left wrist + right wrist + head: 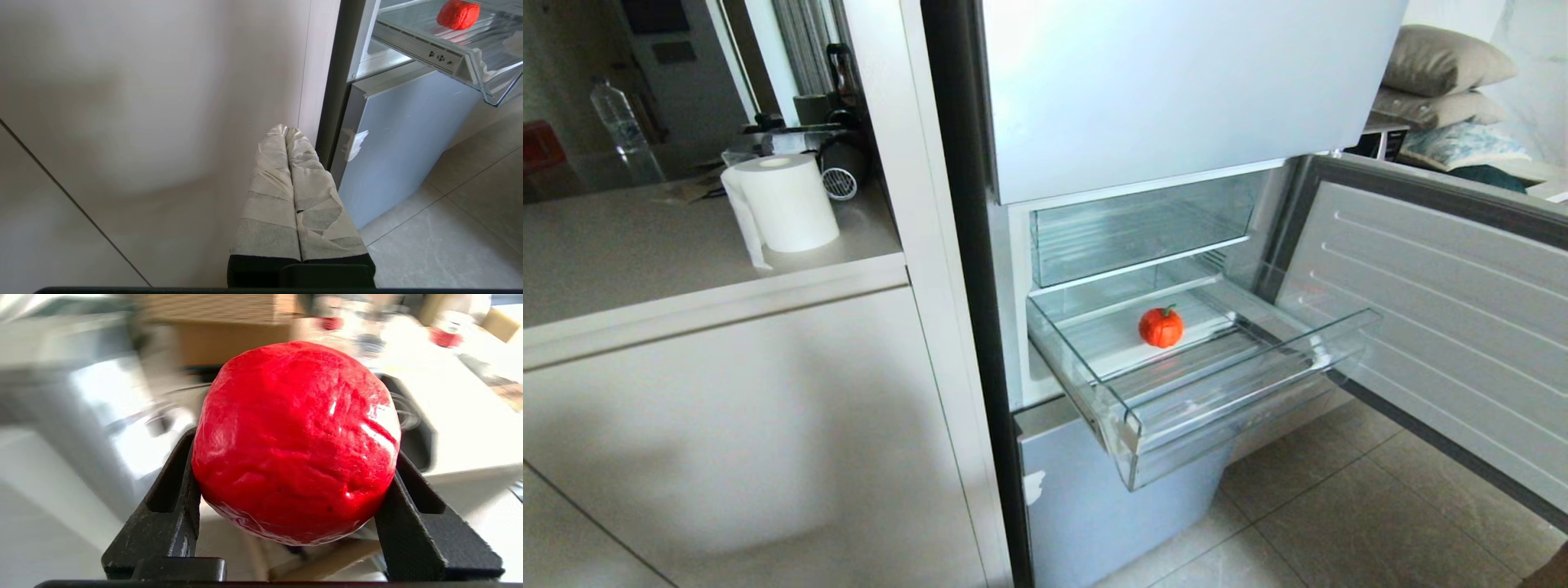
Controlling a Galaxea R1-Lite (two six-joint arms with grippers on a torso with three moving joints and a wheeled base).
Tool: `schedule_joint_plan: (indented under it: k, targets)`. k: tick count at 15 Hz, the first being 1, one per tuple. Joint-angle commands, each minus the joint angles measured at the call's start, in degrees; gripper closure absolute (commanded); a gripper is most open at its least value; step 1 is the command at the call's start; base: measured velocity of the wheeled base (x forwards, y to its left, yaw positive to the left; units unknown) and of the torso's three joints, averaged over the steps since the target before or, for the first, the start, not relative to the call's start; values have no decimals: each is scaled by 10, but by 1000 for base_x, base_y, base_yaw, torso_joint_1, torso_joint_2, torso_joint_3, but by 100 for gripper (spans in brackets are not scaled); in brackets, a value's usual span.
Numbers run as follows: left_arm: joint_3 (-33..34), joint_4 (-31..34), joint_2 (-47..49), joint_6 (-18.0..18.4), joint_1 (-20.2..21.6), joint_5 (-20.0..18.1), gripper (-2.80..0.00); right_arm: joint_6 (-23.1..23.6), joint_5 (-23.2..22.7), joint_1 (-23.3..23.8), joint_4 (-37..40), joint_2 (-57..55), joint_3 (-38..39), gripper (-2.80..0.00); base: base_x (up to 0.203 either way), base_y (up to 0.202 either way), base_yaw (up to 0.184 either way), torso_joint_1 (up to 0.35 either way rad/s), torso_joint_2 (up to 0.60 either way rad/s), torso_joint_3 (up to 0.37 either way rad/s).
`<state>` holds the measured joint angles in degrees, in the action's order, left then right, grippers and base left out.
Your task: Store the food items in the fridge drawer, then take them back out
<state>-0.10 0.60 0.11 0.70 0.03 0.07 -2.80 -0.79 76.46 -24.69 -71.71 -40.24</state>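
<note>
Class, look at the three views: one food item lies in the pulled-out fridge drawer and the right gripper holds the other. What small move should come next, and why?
Probably carry the red piece, clamped in the right gripper, over the open fridge drawer. The drawer stands pulled out with only the orange piece on its floor and bare room beside it. The right gripper is outside the head view, so it seems some way off. The left gripper hangs shut by the cabinet.
</note>
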Motion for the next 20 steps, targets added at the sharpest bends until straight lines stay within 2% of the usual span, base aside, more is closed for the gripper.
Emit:
schedule_joint_plan:
  k: [1, 5, 7, 9, 11, 16, 17, 20]
  targets:
    - [0, 0, 0, 0, 1, 0, 0, -3, -3, 51, -75, -120, -10, 0, 0, 0, 0, 0, 0, 0]
    - [0, 0, 0, 0, 1, 0, 0, -13, -22, 72, -121, -261, -46, 0, 0, 0, 0, 0, 0, 0]
    - [0, 0, 0, 0, 1, 0, 0, -16, -51, 72, -133, -339, -69, 0, 0, 0, 0, 0, 0, 0]
    - [0, 0, 0, 0, 1, 0, 0, -14, -100, 70, -143, -412, -98, 0, 0, 0, 0, 0, 0, 0]
    - [0, 0, 0, 0, 1, 0, 0, -13, -149, 63, -147, -486, -134, 0, 0, 0, 0, 0, 0, 0]
    - [0, 0, 0, 0, 1, 0, 0, -9, -177, 24, -160, -617, -237, 0, 0, 0, 0, 0, 0, 0]
    - [0, 0, 0, 0, 1, 0, 0, -7, -178, 23, -160, -617, -239, -280, 0, 0, 0, 0, 0, 0]
    - [0, 0, 0, 0, 1, 0, 0, -9, -178, 21, -160, -616, -243, -280, 0, 0, 0, 0, 0, 0]
